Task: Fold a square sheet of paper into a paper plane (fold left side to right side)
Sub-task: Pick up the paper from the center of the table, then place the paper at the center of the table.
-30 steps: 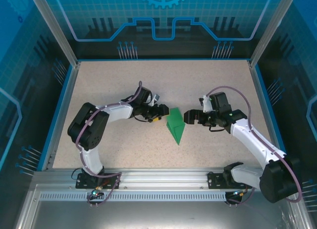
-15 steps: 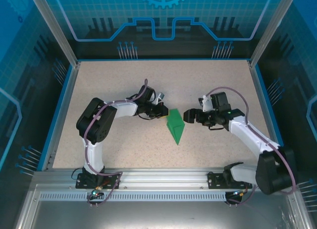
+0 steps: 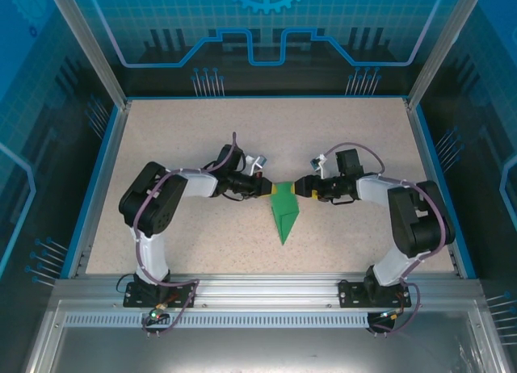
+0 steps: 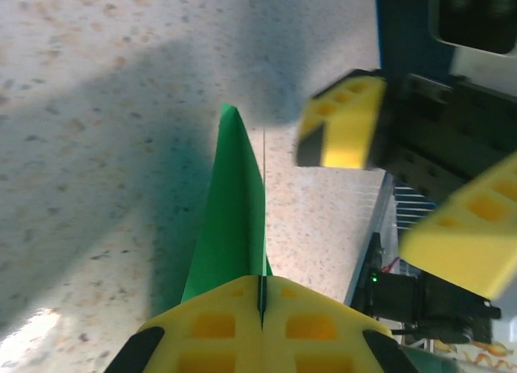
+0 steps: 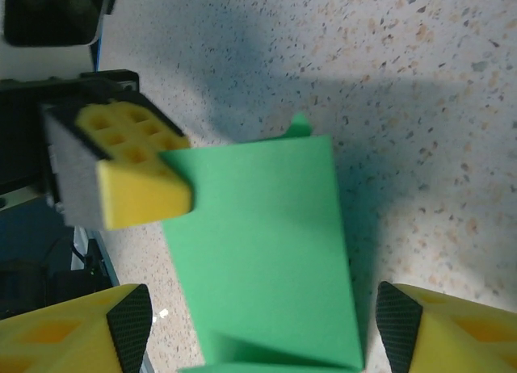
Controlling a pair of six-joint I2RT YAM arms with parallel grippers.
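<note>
The green sheet of paper (image 3: 284,213), folded into a narrow pointed dart shape, lies mid-table with its tip toward the near edge. My left gripper (image 3: 271,187) is at its upper left corner. In the left wrist view that gripper (image 4: 260,296) is shut on the paper's (image 4: 234,211) edge, which stands up between the yellow fingers. My right gripper (image 3: 300,189) faces it from the right. In the right wrist view this gripper (image 5: 258,333) is open, its fingers (image 5: 81,333) wide on either side of the paper (image 5: 266,260) without touching it.
The speckled table (image 3: 178,139) has a blue raised rim (image 3: 103,179) on its sides. An aluminium rail (image 3: 266,288) with both arm bases runs along the near edge. The two grippers sit close together, nearly tip to tip over the paper.
The left gripper moved right to the paper's corner and shut on its edge. The right gripper swung left up to the paper, its jaws narrowing a little. The paper's tip shifted slightly left.
</note>
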